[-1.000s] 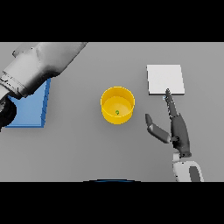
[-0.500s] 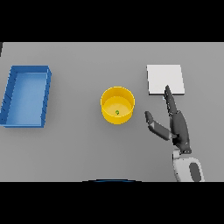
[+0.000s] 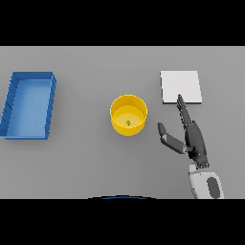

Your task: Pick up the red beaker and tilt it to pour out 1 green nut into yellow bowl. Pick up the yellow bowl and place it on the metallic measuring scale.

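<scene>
The bowl [image 3: 128, 115] stands upright on the table [image 3: 86, 162], to the left of the right hand [image 3: 194, 139] and a little ahead of its palm, near but not touching. Its yellow wall is round and its mouth faces up. Inside it, on the floor of the bowl, lies one small green nut [image 3: 128, 123].

The right hand rises from the lower right, its white forearm behind it. Its fingers [image 3: 183, 112] are straight and held close together, pointing away from the robot toward the scale [image 3: 180, 86]. The thumb [image 3: 169, 139] is spread wide to the left, toward the bowl, with open table between its tip and the bowl's wall. The hand holds nothing.

The scale is a flat, pale square just ahead of the fingertips; the tips appear to overlap its near edge, though whether they touch it cannot be told. It is to the right of the bowl and farther back.

Well to the left of the hand, beyond the bowl, a blue tray [image 3: 28, 105] lies on the table with its open side up.
</scene>
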`<state>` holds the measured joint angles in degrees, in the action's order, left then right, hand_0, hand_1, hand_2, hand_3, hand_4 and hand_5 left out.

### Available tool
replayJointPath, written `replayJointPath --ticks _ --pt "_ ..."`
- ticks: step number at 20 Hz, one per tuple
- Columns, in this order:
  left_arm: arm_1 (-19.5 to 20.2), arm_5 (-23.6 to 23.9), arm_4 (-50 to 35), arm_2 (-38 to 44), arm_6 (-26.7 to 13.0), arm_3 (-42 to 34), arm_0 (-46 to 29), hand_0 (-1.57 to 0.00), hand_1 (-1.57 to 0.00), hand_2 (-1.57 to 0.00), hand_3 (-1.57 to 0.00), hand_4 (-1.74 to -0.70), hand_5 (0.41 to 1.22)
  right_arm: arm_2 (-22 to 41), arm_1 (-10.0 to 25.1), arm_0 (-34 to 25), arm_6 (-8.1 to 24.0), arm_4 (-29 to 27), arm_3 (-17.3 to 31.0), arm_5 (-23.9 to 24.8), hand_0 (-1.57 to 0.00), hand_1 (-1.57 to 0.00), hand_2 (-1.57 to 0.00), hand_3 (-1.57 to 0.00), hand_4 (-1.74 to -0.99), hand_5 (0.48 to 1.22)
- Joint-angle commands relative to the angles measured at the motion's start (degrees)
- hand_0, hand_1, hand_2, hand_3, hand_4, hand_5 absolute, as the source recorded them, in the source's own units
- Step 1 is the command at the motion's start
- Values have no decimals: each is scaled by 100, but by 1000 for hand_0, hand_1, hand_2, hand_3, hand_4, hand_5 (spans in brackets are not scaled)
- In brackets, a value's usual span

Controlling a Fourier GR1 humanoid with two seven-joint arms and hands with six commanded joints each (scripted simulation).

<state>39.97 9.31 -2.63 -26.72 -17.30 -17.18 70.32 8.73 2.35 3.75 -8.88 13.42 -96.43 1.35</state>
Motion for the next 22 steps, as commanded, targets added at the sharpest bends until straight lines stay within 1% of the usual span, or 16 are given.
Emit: replayJointPath --ticks 1,4,5,7,8,9,12,13,14,15,17,18,19,20,21,22 --pt "45 93 -180 40 -163 -229 -275 -1571 -1571 -1571 -1462 -1741 1221 20 16 -3 13 71 -21 32 1 1 1 1 -1188 696" --pt "169 501 -755 102 -528 -1264 -1204 -1571 -1571 -1571 -1374 -1741 1221 13 64 76 50 99 -39 28 1 1 1 1 -1194 703" --pt "202 699 -892 76 -681 -1632 -1480 -1571 -1571 -1571 -1374 -1741 1221 -5 73 41 77 97 18 29 1 1 1 1 -1199 707" --pt "327 1016 -1189 77 -899 -2314 -2039 -1571 -1571 -1571 -1376 -1741 1221 -2 64 42 -46 104 24 49 1 1 1 1 -1207 708" --pt "396 1173 -1282 44 -1057 -2583 -2260 -1571 -1571 -1571 -1376 -1741 1221 -9 86 31 -14 101 10 39 1 1 1 1 -1205 704" --pt "421 1327 -1393 31 -1080 -2845 -2455 -1571 -1571 -1571 -1389 -1741 1221 -39 90 -12 33 119 92 73 1 1 1 1 -1202 699" --pt "504 1689 -1605 -150 -1273 -3499 -3027 -1571 -1571 -1571 -1387 -1741 1221 17 5 3 -16 112 95 71 1 1 1 1 -1195 690" --pt "565 1795 -1650 -216 -1380 -3690 -3170 -1571 -1571 -1571 -1383 -1741 1221 -50 68 11 -20 64 44 69 1 1 1 1 -1186 687" --pt "619 1844 -1736 -266 -1462 -3864 -3299 -1571 -1571 -1571 -1385 -1741 1150 -33 71 20 -28 41 62 23 1 1 1 1 -1177 686" --pt "606 1844 -1837 -324 -1455 -3922 -3354 -1571 -1571 -1571 -1384 -1741 1076 -16 39 -12 31 53 59 36 1 1 1 1 -1170 683" --pt "725 1715 -2082 -461 -1622 -4190 -3479 -1571 -1571 -1571 -1366 -1735 955 3 3 3 82 85 67 70 1 1 1 1 -1168 679" --pt "777 1544 -2150 -595 -1694 -4301 -3489 -1571 -1571 -1571 -1407 -1661 888 0 9 -2 51 65 37 57 1 1 1 1 -1165 678" --pt "866 1472 -2264 -626 -1652 -4471 -3531 -1571 -1571 -1571 -1368 -1493 827 30 -2 -23 119 126 11 89 1 1 1 1 -1165 675" --pt "1024 1216 -2228 -722 -1476 -4663 -3619 -1571 -1545 -1489 -1238 -1311 774 25 31 23 111 139 -21 88 1 1 1 1 -1163 671" --pt "1154 986 -2235 -751 -1293 -4806 -3695 -1495 -1380 -1311 -1098 -1155 740 53 4 26 99 171 43 99 1 1 1 1 -1159 669" --pt "1193 687 -2369 -707 -1025 -4837 -3770 -1253 -1104 -1049 -884 -1031 714 27 15 -15 142 172 99 111 1 1 1 1 -1161 669"
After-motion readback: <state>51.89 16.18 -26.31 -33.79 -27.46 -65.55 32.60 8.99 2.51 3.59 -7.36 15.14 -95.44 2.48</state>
